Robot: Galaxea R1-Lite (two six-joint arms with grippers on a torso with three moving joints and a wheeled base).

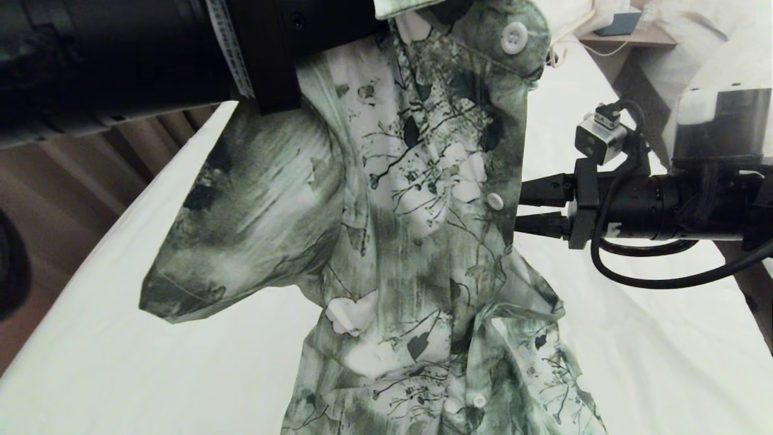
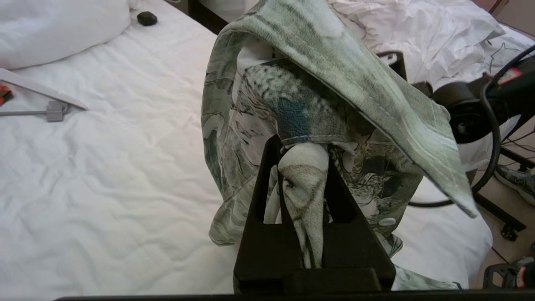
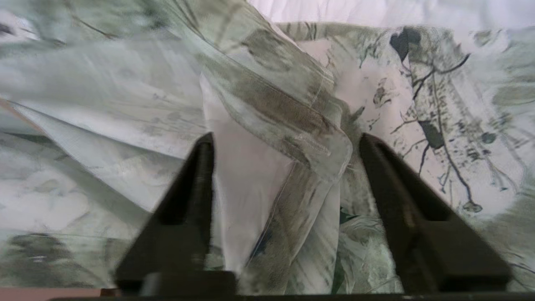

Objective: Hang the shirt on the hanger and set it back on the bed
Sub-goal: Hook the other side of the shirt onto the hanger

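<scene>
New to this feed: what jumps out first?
The green floral shirt fills the middle, hoisted above the white bed with its hem trailing on the sheet. The left hand is pinched shut on a bunch of its fabric up top; the right hand, at the shirt's right edge, stands open around a fold.

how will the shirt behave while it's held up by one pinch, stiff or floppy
Probably very floppy: the shirt drapes in loose folds from the left gripper, which is shut on a bunched wad of cloth. Likely light, since one small pinch carries it. It may swing or slide, as its lower part trails onto the bed.
</scene>
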